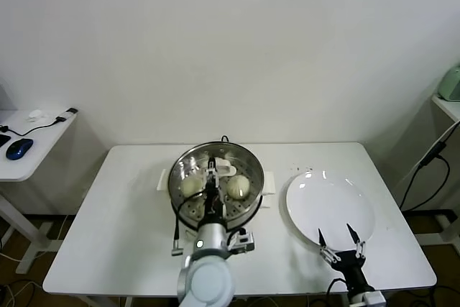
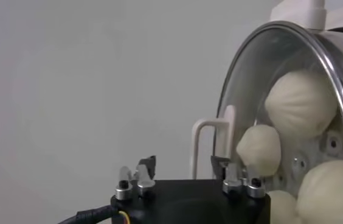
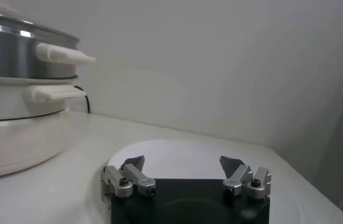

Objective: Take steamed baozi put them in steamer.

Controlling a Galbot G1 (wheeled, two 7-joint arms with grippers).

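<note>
The steamer (image 1: 253,166) is a shiny steel pot on a white base at the middle of the table. Several cream-white steamed baozi lie inside it, one on the left (image 1: 190,186) and one on the right (image 1: 238,186). My left gripper (image 1: 213,175) hangs over the pot between them, open and holding nothing. In the left wrist view my left gripper (image 2: 183,165) has a wide empty gap, and baozi (image 2: 299,103) (image 2: 259,149) (image 2: 325,190) rest inside the pot. My right gripper (image 1: 341,239) (image 3: 182,163) stands open and empty over the near edge of the white plate (image 1: 330,203).
The plate (image 3: 177,149) holds nothing. White side handles (image 3: 65,56) stick out of the steamer (image 3: 13,55). A black cable (image 1: 175,229) runs down in front of the pot. A side desk with a blue mouse (image 1: 19,148) stands at the far left.
</note>
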